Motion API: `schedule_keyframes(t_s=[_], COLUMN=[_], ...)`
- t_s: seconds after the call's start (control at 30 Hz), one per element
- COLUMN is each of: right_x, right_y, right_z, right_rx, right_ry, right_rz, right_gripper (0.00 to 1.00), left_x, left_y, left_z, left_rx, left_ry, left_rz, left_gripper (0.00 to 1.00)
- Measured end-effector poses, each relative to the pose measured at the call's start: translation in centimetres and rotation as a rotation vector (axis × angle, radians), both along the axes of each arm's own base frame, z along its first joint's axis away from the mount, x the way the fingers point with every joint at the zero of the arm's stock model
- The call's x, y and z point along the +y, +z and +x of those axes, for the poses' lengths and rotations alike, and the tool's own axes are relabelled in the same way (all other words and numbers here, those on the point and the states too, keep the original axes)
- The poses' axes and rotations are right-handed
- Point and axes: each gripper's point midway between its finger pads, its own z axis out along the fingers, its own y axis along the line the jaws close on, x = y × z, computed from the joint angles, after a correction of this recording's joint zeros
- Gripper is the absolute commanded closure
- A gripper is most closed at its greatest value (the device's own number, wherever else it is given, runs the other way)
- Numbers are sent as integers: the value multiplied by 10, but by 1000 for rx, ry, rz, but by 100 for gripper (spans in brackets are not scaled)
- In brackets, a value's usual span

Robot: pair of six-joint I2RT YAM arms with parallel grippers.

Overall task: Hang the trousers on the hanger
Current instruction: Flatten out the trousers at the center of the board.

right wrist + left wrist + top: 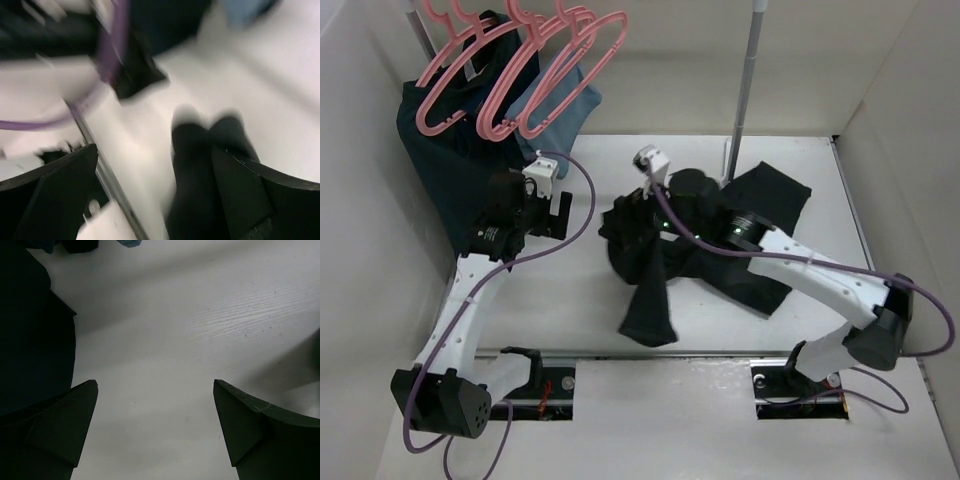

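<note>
The trousers (655,270) stretch from the right of the table (550,310) to the middle, where their left end is in the air, one leg trailing toward the near edge. They are well apart from the pink hangers (570,70), which hang at the far left in front of a navy garment (440,170) and a blue cloth (575,105). The right gripper (155,150) sits by the left end of the trousers with its jaws wide apart. Dark cloth shows just beside its right finger (260,195), but the blur in the wrist view makes it impossible to tell whether the two touch, and nothing is clamped. The left gripper (155,390) is fully spread and empty, above bare table beside the navy garment. The step in hand is judged to be a grasp of the trousers. Aim the right gripper at a single edge, preferably the waistband or a leg hem, not the bulk of the cloth. Close only once cloth sits between both fingers, then lift until the legs hang free. Keep the left gripper clear of the purple cable. No brand, label or writing is legible in any view.
</note>
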Motion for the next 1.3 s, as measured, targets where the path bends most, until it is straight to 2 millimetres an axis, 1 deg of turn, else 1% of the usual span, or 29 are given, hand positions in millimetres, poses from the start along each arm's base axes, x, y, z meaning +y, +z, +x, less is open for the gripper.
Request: schedule_keyframes(t_s=[0.03, 0.07, 0.1, 0.13, 0.17, 0.2, 0.23, 0.33, 0.37, 0.4, 0.43, 0.47, 0.53, 0.6, 0.67, 0.7, 0.77, 0.83, 0.87, 0.9, 0.93, 0.97, 1.0, 1.03, 1.07, 1.13, 1.2, 1.27, 1.3], right_x=[5, 4, -5, -18, -38, -66, -97, -206, -235, -259, -277, -291, -316, -340, -367, -378, -393, -398, -400, -400, -398, -396, -393, -390, -389, -387, -385, -381, -370], right_y=[-23, -48, -71, -85, -95, -99, -96, -79, -76, -76, -82, -93, -125, -167, -208, -223, -245, -262, -269, -276, -282, -289, -294, -296, -301, -300, -284, -254, -228], right_z=[1, 1, 0, -2, -2, 6, 18, 60, 66, 69, 70, 69, 65, 61, 56, 55, 61, 73, 82, 92, 102, 112, 121, 130, 133, 137, 139, 139, 138], right_rx=[41, 88, 132, 176, 221, 262, 290, 326, 338, 357, 381, 415, 501, 610, 729, 777, 841, 887, 903, 917, 931, 943, 950, 944, 948, 937, 879, 748, 629], right_ry=[4, -9, -28, -55, -101, -169, -258, -615, -715, -801, -866, -917, -1003, -1082, -1179, -1219, -1271, -1282, -1279, -1268, -1242, -1216, -1187, -1155, -1139, -1121, -1115, -1130, -1112], right_rz=[-50, -106, -150, -169, -174, -158, -120, 5, 30, 45, 49, 49, 24, -1, -28, -38, -54, -79, -90, -95, -93, -88, -83, -69, -75, -63, -62, -92, -121], right_gripper=[0, 0, 0, 0, 0, 0, 0, 0, 0, 0, 0, 0, 0, 0, 0, 0, 0, 0, 0, 2, 9, 22, 42, 92, 100, 100, 100, 100, 100], left_x=[0, -2, -4, -6, -9, -11, -15, -34, -44, -54, -62, -72, -90, -108, -119, -120, -111, -95, -88, -80, -73, -70, -67, -66, -67, -68, -66, -58, -52], left_y=[1, 0, -1, -3, -6, -9, -13, -32, -43, -52, -60, -68, -81, -91, -104, -112, -134, -156, -165, -172, -179, -181, -183, -183, -183, -181, -180, -177, -174], left_z=[0, -1, -3, -6, -9, -12, -14, -25, -31, -37, -42, -48, -62, -76, -92, -99, -111, -121, -124, -127, -130, -131, -131, -130, -128, -122, -111, -96, -86], left_rx=[-1, 3, 9, 18, 32, 46, 61, 143, 188, 226, 257, 290, 334, 351, 366, 379, 424, 474, 495, 515, 529, 534, 536, 533, 526, 499, 474, 450, 438], left_ry=[-11, -31, -59, -86, -117, -144, -171, -302, -361, -412, -459, -512, -608, -709, -789, -816, -838, -835, -831, -826, -823, -819, -815, -812, -803, -782, -732, -642, -585], left_rz=[8, 14, 22, 30, 42, 51, 59, 97, 113, 129, 146, 167, 217, 272, 329, 358, 425, 491, 520, 548, 577, 586, 599, 604, 603, 603, 588, 568, 549], left_gripper=[0, 0, 0, 0, 0, 0, 0, 0, 0, 0, 0, 0, 0, 0, 0, 0, 0, 6, 12, 27, 36, 45, 57, 84, 100, 100, 100, 100, 100])
